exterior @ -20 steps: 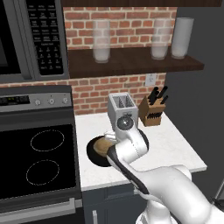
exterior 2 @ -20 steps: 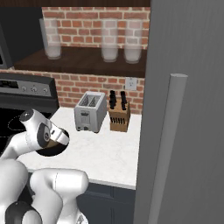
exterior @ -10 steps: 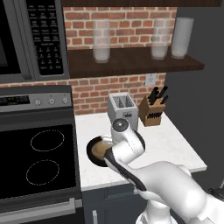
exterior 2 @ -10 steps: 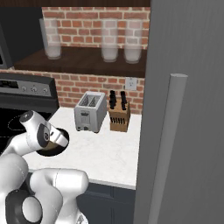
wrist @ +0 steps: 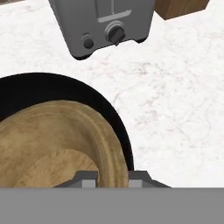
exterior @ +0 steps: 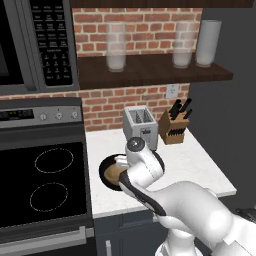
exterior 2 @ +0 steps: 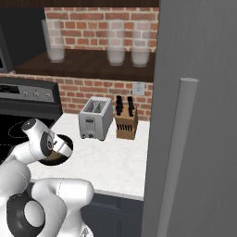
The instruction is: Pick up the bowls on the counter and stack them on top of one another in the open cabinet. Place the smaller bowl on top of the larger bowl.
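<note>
A red brick wall backs this kitchen corner, with a pale outlet plate set low in the brickwork. A black microwave hangs above a black glass stovetop and its control panel. A silver toaster and a wooden knife block stand side by side. Three frosted glasses line the shelf. A tall grey refrigerator door closes off the right.
</note>
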